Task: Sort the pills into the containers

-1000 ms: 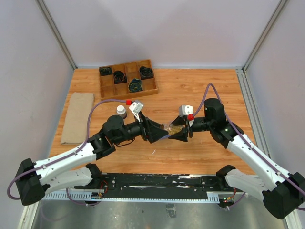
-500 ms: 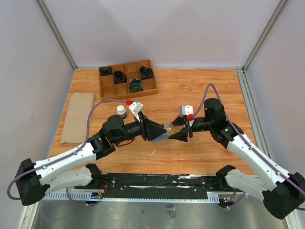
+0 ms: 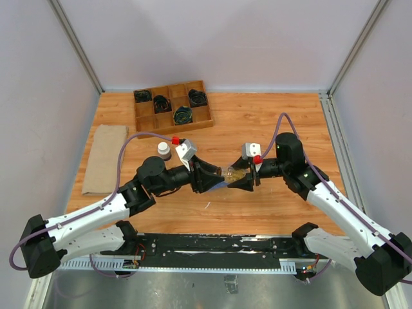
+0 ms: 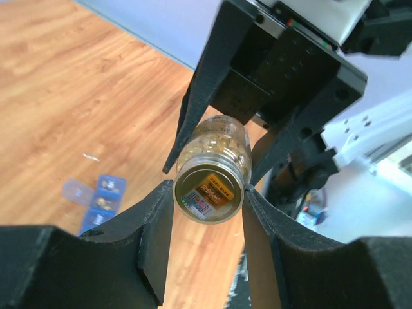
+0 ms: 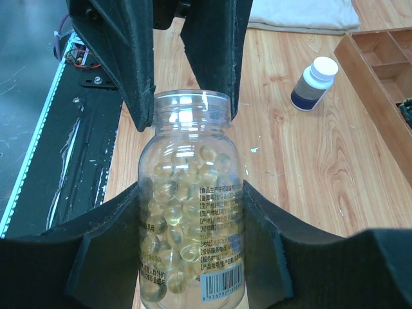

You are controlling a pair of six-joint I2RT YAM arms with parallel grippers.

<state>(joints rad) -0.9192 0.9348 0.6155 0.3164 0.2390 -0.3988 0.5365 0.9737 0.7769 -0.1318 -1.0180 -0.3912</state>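
A clear bottle full of round yellowish pills hangs level above the table between both arms. My right gripper is shut on its body, one pad on each side. My left gripper is shut on the bottle's other end, its fingers pressing both sides of the round rim with the yellow label. The two grippers meet nose to nose, left and right. The blue containers lie on the table below, one lid up, mostly hidden in the top view.
A white bottle with a dark blue label and a white cap stands behind the left arm. The wooden grid tray with black coils sits at the back left. A folded tan cloth lies along the left edge. A black rail runs along the near edge.
My left gripper's jaws have narrowed onto the bottle's end and its wrist has turned a little. The right gripper and the bottle have stayed put.
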